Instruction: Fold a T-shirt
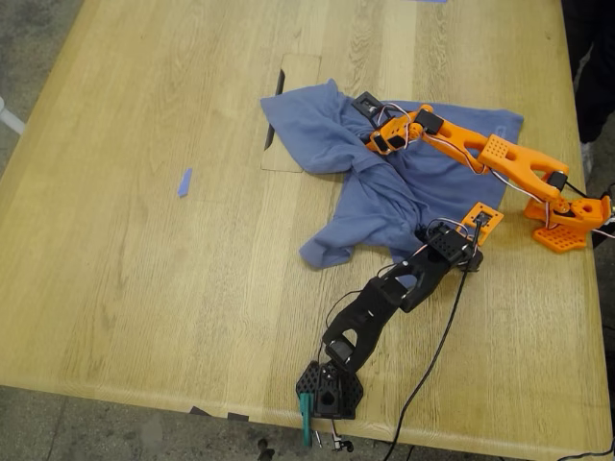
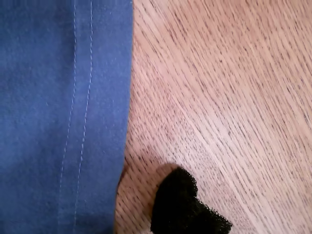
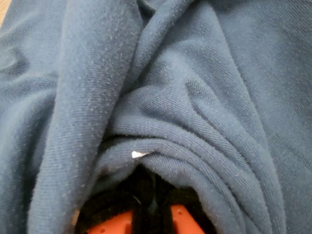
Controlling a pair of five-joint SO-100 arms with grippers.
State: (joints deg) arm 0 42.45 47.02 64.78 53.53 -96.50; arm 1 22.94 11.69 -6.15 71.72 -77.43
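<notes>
The slate-blue T-shirt (image 1: pixel 384 197) lies crumpled on the wooden table (image 1: pixel 144 269), toward the exterior view's right. My second gripper (image 1: pixel 373 142), on the orange arm, rests on the shirt's upper middle; in the second wrist view bunched folds of the shirt (image 3: pixel 195 83) gather into its jaws, shut on the cloth. My first gripper (image 1: pixel 459 248), on the black arm, sits at the shirt's lower right edge in the exterior view. In the first wrist view one black fingertip (image 2: pixel 180 207) touches bare wood beside the stitched hem (image 2: pixel 63 117); its other finger is out of view.
A small blue tape strip (image 1: pixel 184 181) lies on the exterior view's left. A rectangular inset panel (image 1: pixel 288 106) sits partly under the shirt. The orange base (image 1: pixel 567 229) stands at the right edge, the black base (image 1: pixel 329 389) at the near edge, with a cable (image 1: pixel 432 355) trailing.
</notes>
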